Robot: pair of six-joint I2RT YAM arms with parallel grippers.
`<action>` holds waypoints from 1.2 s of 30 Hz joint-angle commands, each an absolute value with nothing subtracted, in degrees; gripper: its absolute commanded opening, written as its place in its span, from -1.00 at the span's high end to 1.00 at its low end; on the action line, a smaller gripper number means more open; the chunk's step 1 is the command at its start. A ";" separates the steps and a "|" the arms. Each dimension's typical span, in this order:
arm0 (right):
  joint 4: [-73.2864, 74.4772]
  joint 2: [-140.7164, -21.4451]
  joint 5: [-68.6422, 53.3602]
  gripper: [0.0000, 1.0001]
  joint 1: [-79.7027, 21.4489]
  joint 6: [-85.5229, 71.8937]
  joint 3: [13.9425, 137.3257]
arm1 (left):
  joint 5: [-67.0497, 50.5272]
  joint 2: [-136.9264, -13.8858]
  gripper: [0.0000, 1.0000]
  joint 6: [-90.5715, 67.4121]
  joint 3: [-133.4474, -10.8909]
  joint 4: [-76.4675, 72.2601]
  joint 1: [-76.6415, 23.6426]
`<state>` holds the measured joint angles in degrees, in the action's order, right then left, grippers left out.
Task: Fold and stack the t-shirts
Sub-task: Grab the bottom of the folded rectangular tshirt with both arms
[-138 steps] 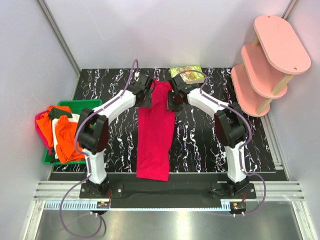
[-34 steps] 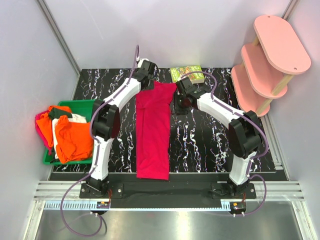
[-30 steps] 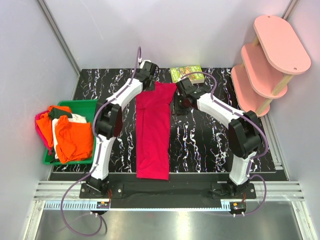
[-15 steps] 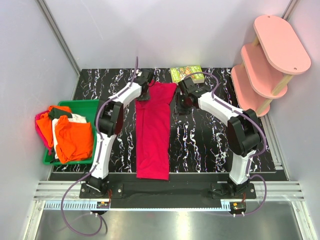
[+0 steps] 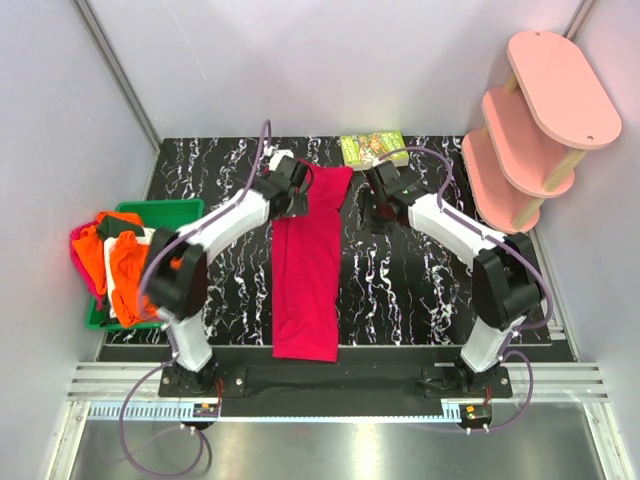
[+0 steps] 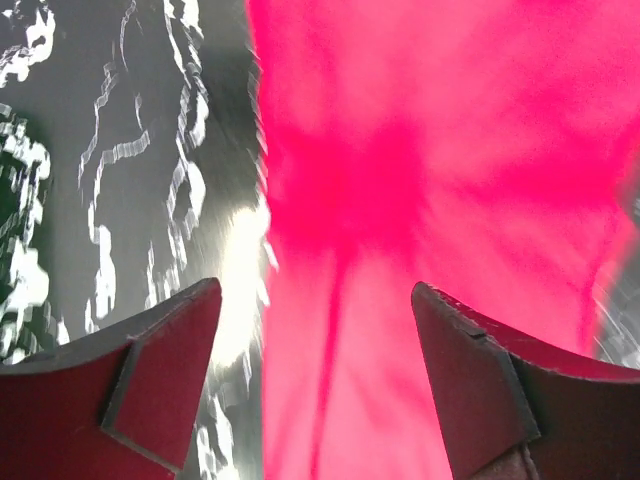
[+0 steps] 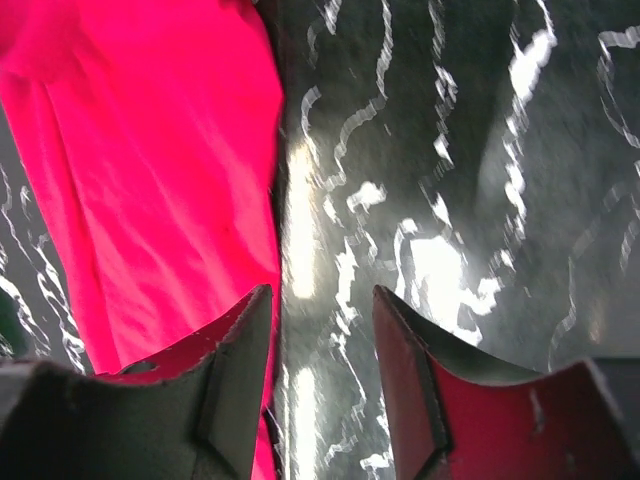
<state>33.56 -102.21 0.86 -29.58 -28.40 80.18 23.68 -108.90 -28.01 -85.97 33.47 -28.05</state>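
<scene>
T-shirt (image 5: pixel 308 262) lies mid table (image 5: pixel 420 290), near edge to far. Book (image 5: pixel 373 149) at far edge, R of it. Bin (image 5: pixel 150 206) w/ shirts (image 5: pixel 140 280) at L edge.

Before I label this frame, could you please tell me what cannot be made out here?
Top view: the left arm hides the red t-shirt's far left corner.
Top view: orange t-shirts cover whatever lies lower in the green bin.
Left wrist view: motion blur smears the red t-shirt's folds.
Top view: the book's cover print is too small.
</scene>
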 commanded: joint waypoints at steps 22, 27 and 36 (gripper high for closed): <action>25.85 -76.46 18.81 0.02 -61.51 -48.94 46.23 | 34.80 -56.52 -0.04 -75.58 -33.49 46.58 -66.88; 24.79 -80.76 18.63 0.02 -65.38 -51.24 45.97 | 32.52 -58.44 -0.03 -79.18 -32.16 46.67 -70.57; 18.55 -86.13 16.88 0.03 -69.86 -53.43 45.70 | 30.32 -67.76 -0.02 -86.47 -32.88 46.41 -77.69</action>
